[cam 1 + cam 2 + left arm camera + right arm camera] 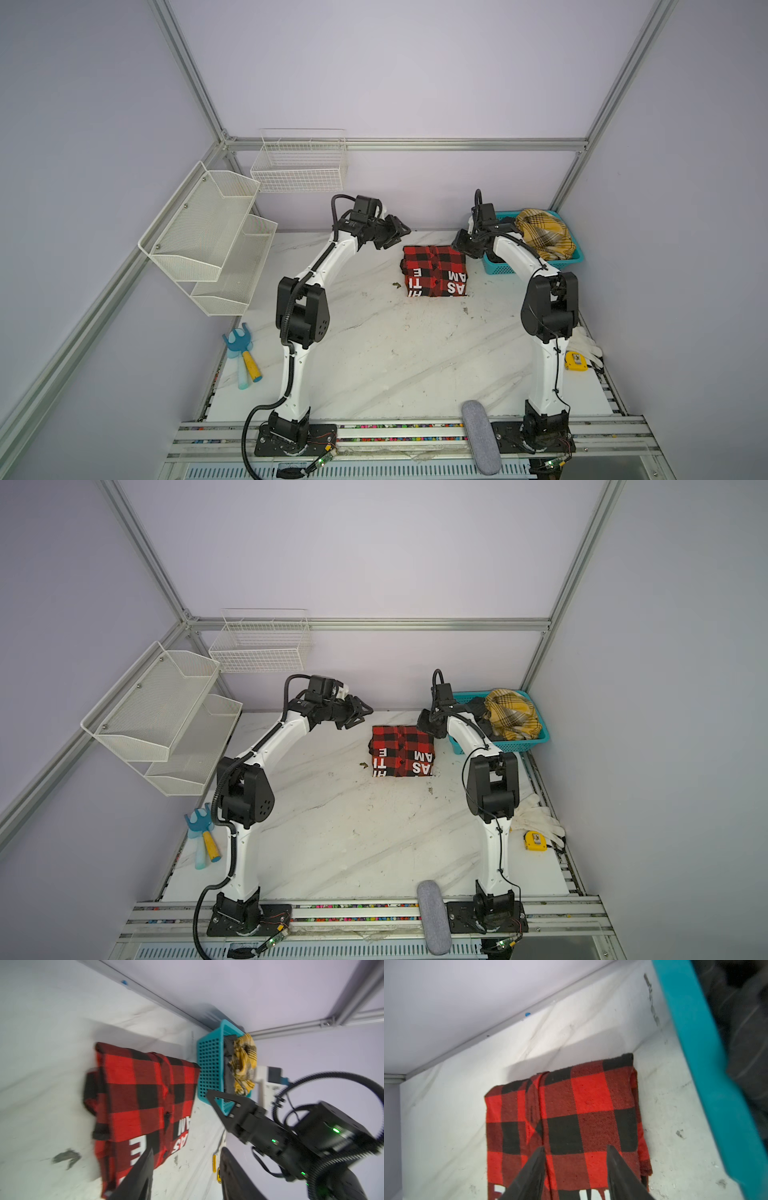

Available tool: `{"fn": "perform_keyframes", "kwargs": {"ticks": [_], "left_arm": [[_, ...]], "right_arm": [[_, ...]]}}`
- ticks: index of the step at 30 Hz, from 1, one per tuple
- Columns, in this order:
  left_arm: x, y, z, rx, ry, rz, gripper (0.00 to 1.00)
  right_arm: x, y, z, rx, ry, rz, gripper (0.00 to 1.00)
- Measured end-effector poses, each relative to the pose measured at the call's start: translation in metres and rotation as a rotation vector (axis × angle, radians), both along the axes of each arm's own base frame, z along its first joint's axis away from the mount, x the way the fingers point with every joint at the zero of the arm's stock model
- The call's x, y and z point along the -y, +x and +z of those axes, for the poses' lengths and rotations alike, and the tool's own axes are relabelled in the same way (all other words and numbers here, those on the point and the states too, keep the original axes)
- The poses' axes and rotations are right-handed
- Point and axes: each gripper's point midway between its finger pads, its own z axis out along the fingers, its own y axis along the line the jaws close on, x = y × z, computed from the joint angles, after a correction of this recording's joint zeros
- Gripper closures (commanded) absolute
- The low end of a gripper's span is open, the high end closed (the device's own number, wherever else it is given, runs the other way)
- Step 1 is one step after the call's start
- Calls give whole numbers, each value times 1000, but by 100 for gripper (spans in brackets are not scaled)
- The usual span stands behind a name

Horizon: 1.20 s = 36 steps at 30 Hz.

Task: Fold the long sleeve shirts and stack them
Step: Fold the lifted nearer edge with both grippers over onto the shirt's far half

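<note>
Plainly, the folded red-and-black shirt (434,270) lies between two open, empty end effectors: its far right corner under the right end effector (460,248), the left end effector (397,235) standing farther off.

Pale lilac walls (415,62), aluminium frame (415,144), white marble-look tabletop (395,353), possibly scuffed; wire racks (199,232) mounted left.

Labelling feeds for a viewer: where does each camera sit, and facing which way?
Top view: high above the bases, looking down on the table; left arm, right arm show.
Top view: beside it, same aim; red shirt central.
Left wrist: faces shirt, teal basket; open left gripper shows.
Right wrist: faces shirt's far edge; open right gripper shows.
Shared: the shirt.
</note>
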Motion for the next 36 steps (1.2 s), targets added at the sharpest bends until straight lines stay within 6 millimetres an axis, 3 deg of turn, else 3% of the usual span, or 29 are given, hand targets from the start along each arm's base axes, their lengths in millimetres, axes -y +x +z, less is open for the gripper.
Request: {"fn": "perform_keyframes", "kwargs": {"ticks": [3,5,9,11,13,18,21,24,26,29,31,33,36], "left_arm": [[43,-10,-26,-25,-9,-86,60],[59,-16,-68,-99,14,-115,63],[54,-23,-146,-254,83,-106,67],[44,-28,-167,-306,109,-89,68],[34,-32,-174,-325,121,-77,69],[2,-63,-177,-366,168,-45,70],[-22,-103,-176,-388,202,-36,70],[-47,-154,-174,-419,238,-31,65],[-65,-189,-168,-425,260,-34,57],[-89,-218,-147,-404,260,-10,44],[-108,-218,-127,-361,238,33,39],[-128,-208,-109,-313,211,92,37],[-154,-188,-100,-281,175,167,34]], "right_arm": [[1,-6,-27,-51,-18,12,56],[-2,-6,-40,-69,-25,27,56],[-10,-8,-60,-97,-28,58,56],[-18,-12,-65,-104,-33,79,56],[-31,-18,-69,-109,-37,104,56],[-71,-40,-81,-113,-41,181,57],[-95,-66,-81,-126,-36,219,59],[-112,-111,-78,-161,-34,252,58],[-116,-146,-70,-187,-32,264,51],[-119,-185,-38,-170,2,279,31],[-116,-190,-10,-120,29,274,24],[-113,-184,11,-68,51,264,23],[-110,-163,11,-46,59,254,21]]}}
